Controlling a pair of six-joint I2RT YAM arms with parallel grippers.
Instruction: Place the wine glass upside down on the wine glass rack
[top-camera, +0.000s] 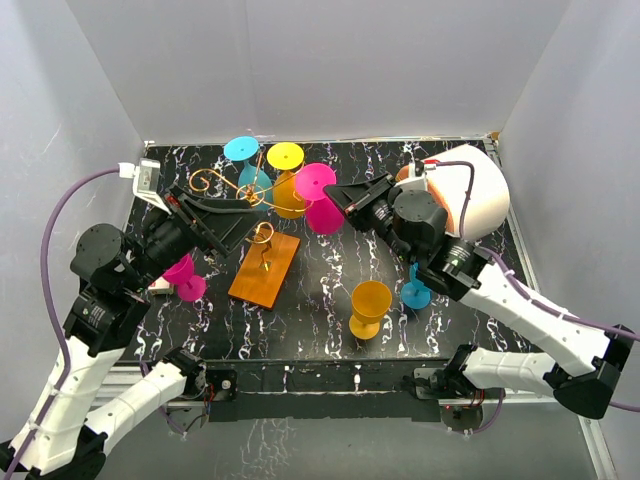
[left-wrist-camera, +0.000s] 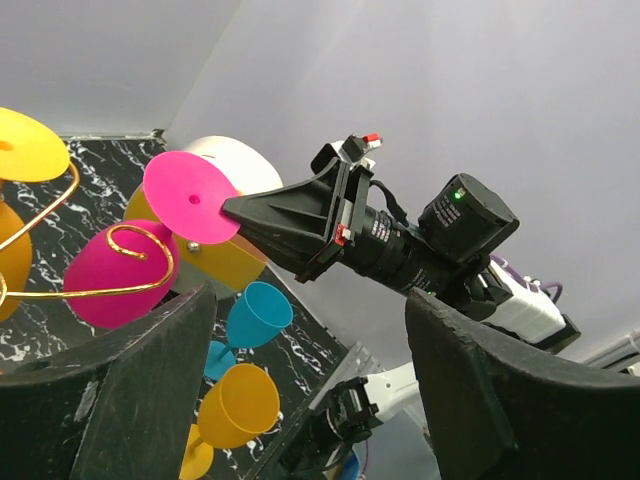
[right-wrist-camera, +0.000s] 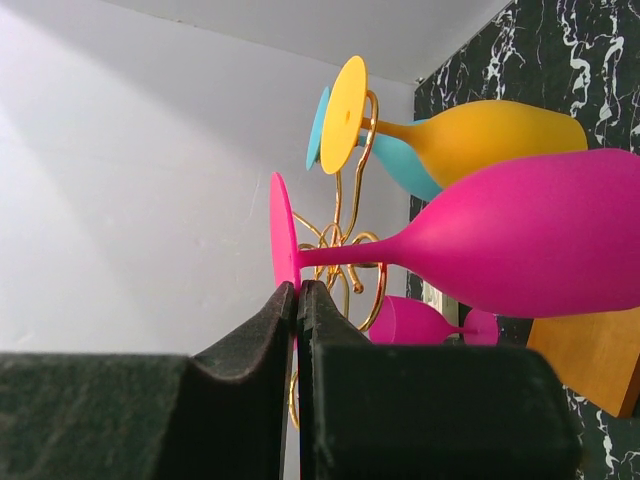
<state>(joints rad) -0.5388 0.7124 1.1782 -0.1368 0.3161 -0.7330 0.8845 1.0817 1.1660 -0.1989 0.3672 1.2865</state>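
My right gripper (top-camera: 338, 195) is shut on the round foot (right-wrist-camera: 283, 232) of a pink wine glass (top-camera: 324, 214), pinching its rim. The glass is held upside down beside the gold wire rack (top-camera: 225, 180), which stands on an orange base (top-camera: 264, 268). In the left wrist view a gold scroll (left-wrist-camera: 130, 240) crosses in front of the pink bowl (left-wrist-camera: 112, 278); I cannot tell whether it touches. A yellow glass (top-camera: 288, 190) and a cyan glass (top-camera: 243, 150) hang upside down on the rack. My left gripper (top-camera: 228, 222) is open and empty just left of the rack.
A second pink glass (top-camera: 185, 278) is on the table by the left arm. A yellow glass (top-camera: 370, 305) and a cyan glass (top-camera: 415, 290) stand upright at front right. A white-and-orange drum (top-camera: 470, 190) sits at back right, behind the right arm.
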